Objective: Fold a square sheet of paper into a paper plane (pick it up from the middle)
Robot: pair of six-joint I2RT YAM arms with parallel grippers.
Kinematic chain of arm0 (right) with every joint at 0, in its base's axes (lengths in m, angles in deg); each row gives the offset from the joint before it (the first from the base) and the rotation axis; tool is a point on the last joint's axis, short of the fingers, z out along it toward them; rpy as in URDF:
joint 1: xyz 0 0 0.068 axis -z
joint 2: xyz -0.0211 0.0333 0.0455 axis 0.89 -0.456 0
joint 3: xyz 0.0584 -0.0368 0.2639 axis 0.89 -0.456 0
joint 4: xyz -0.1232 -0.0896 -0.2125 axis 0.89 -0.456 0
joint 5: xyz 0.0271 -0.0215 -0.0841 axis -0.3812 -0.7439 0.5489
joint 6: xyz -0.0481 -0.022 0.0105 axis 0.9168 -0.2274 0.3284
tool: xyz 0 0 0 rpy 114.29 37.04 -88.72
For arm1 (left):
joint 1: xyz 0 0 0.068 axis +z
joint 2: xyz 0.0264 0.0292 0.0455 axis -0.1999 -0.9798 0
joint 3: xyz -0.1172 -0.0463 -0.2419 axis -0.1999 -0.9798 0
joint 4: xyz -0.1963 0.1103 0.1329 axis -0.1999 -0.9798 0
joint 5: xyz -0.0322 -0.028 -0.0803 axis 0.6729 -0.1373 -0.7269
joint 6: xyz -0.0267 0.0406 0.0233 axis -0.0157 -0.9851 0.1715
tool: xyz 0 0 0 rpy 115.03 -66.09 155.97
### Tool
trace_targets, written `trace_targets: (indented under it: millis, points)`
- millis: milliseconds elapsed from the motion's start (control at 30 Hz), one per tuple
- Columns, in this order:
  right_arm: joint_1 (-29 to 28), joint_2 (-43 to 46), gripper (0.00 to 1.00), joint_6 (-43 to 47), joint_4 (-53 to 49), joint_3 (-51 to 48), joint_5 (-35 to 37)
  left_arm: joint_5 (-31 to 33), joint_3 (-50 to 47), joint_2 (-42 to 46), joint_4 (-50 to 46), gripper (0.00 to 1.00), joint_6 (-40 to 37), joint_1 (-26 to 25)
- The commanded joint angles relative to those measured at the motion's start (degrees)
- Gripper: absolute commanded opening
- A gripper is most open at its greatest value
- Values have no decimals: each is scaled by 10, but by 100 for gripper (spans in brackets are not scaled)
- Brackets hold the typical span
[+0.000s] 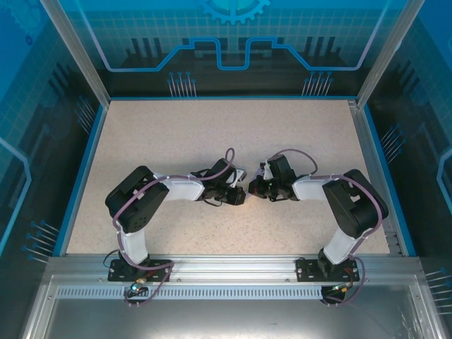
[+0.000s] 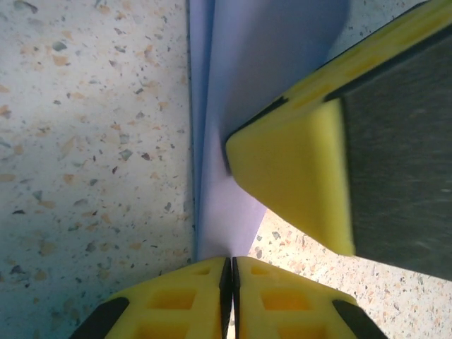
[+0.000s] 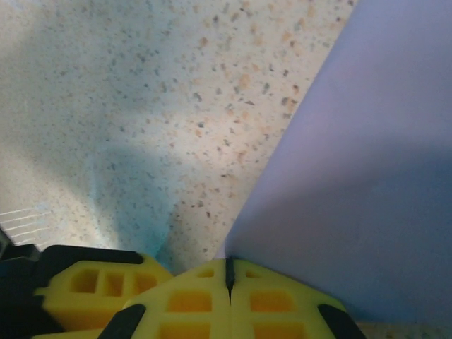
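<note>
- Your left tool [image 2: 231, 282] and right tool [image 3: 228, 282] each pinch the thin lavender-purple paper sheet [image 2: 244, 85], folded, near the middle of the speckled table [image 2: 85, 155].
- Likely mid-crease; next, align the edges before pressing.

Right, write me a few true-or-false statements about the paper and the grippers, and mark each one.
1. The left gripper is shut on the lavender paper. True.
2. The right gripper hangs open, clear of the paper. False: it is shut on the paper's edge.
3. The two grippers meet near the middle of the table. True.
4. The table is plain white. False: it is speckled beige.
</note>
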Motion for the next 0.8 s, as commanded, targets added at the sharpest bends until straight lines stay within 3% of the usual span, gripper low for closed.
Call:
trace_targets:
  millis: [0,433,767]
  points:
    - [-7,-23,0,15,-7,12,16,13,-25,-26,-40,14,-18,1]
    - [0,-35,0,82,-117,20,70,-3,-33,5,-37,15,-4,2]
    - [16,-46,0,93,-116,10,71,-12,-67,29,-43,15,12,0]
